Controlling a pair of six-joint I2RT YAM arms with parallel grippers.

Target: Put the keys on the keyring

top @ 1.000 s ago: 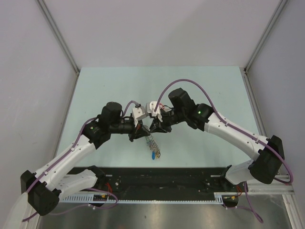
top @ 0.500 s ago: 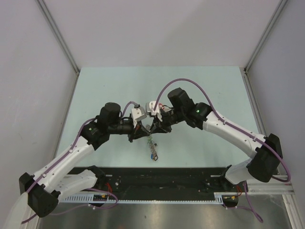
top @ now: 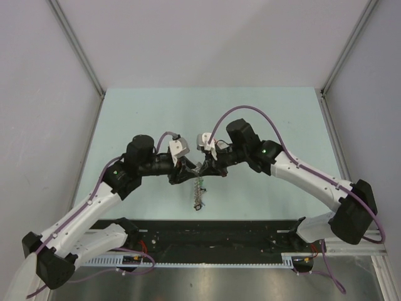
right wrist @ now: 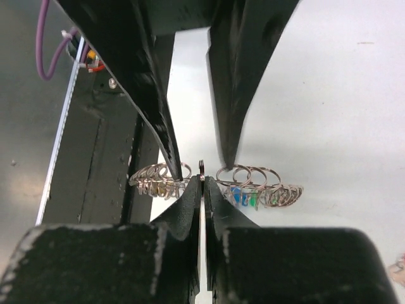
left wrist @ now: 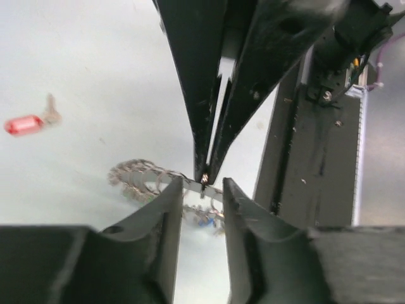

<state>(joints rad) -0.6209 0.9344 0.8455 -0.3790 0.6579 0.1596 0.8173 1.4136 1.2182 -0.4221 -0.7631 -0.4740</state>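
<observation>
The keyring [top: 198, 191] hangs above the table between the two grippers, fringed with small keys and coloured tags; it also shows in the right wrist view [right wrist: 259, 183] and the left wrist view [left wrist: 142, 180]. My right gripper [right wrist: 202, 183] is shut on the ring's thin metal edge, its point in the top view being [top: 202, 168]. My left gripper [left wrist: 202, 188] is open, with its fingertips on either side of the ring next to the right gripper's tips. The red-tagged key [left wrist: 25, 124] lies loose on the table, apart from the ring. It is hidden in the top view.
The black rail [top: 213, 235] with the arm bases runs along the table's near edge, close below the hanging ring. Grey walls enclose the pale green table [top: 138, 113] at the back and both sides.
Both grippers have stayed in almost the same place with the ring. The hanging ring has turned more edge-on and looks narrower. The right gripper keeps its hold.
</observation>
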